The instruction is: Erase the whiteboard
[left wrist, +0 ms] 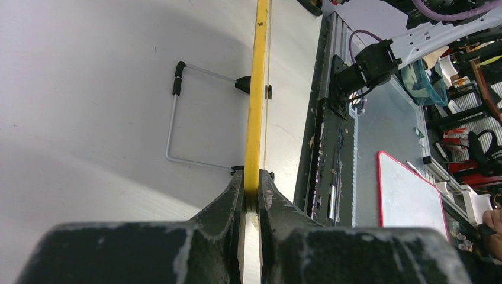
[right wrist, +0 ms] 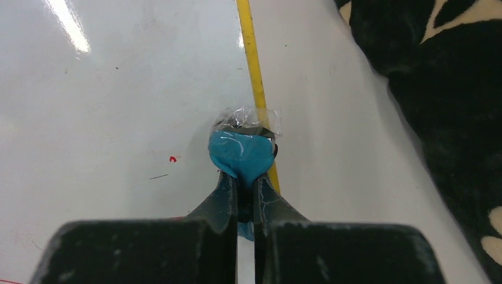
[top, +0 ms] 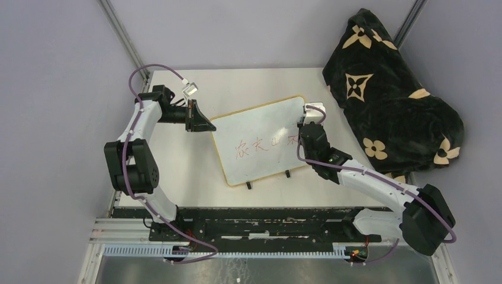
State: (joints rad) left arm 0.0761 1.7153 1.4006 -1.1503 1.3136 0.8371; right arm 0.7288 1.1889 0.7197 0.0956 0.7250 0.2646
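Grey walls are standing around a white tabletop (top: 183,165), and the whiteboard (top: 254,124) is sitting in the middle of it with red writing (top: 260,144) on it. The left pincer (left wrist: 251,183) is squeezing shut on the board's yellow frame (left wrist: 256,118). The right pincer (right wrist: 245,180) is pinching the blue eraser (right wrist: 241,152) near the board's right edge. It should be pressing down gently and rubbing slowly over every red mark while the left one is holding tight.

- The left arm (top: 139,121) and right arm (top: 379,183) have white link shells and black joint housings.
- A purple cable (top: 126,171) loops along each arm behind its gripper.
- The left gripper (left wrist: 251,180) and right gripper (right wrist: 245,180) have black wedge-shaped fingers (left wrist: 228,204), scuffed pale at the edges.
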